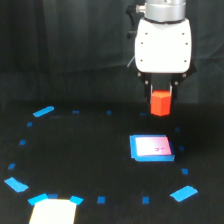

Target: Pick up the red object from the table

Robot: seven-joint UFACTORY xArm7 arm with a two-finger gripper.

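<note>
The red-orange hexagonal block [161,103] sits upright between the fingers of the end effector [161,98], its upper part visible between them and its lower part hanging out below the fingertips. It is matte and chunky. It appears raised clear of the black tabletop [90,150], which lies beneath the end effector, dotted with blue tape marks.

The arm's white wrist points straight down, its gripper [161,95] clamped on the red object [160,103] between dark fingers [152,91].
</note>
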